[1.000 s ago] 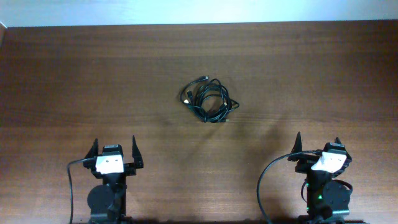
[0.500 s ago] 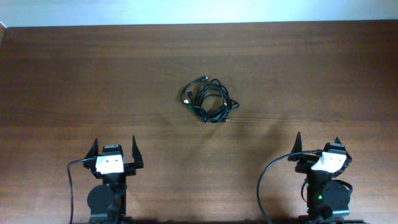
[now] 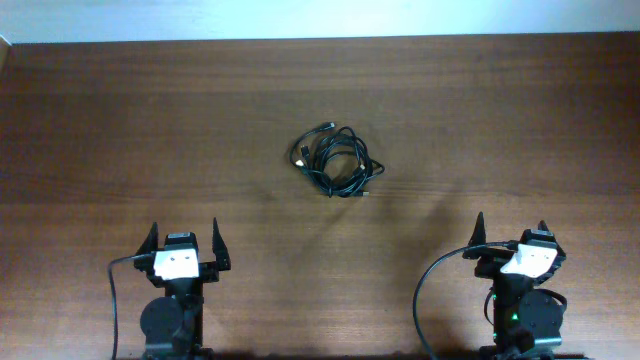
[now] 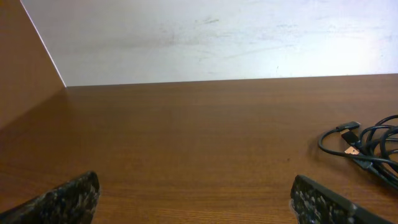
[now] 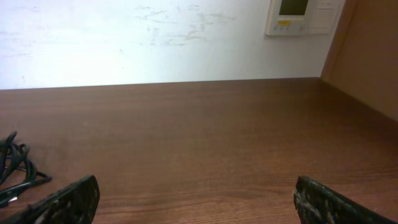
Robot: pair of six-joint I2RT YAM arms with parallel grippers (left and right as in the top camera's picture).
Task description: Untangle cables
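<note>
Nothing is seen to have moved since the earlier frames; arms and bundle are placed as before. At the near edge of the table [image 3: 100, 150], the left gripper [image 3: 184, 230] and the right gripper [image 3: 511, 224] are parked with jaws spread wide apart, and nothing is held in either. Further out, near the middle of the table, the cables [image 3: 336, 160] are found looped together in one tangled bundle, well apart from both grippers. Beyond the far edge, a white wall [image 4: 217, 37] is seen, with a control panel [image 5: 303, 17] mounted on it.
</note>
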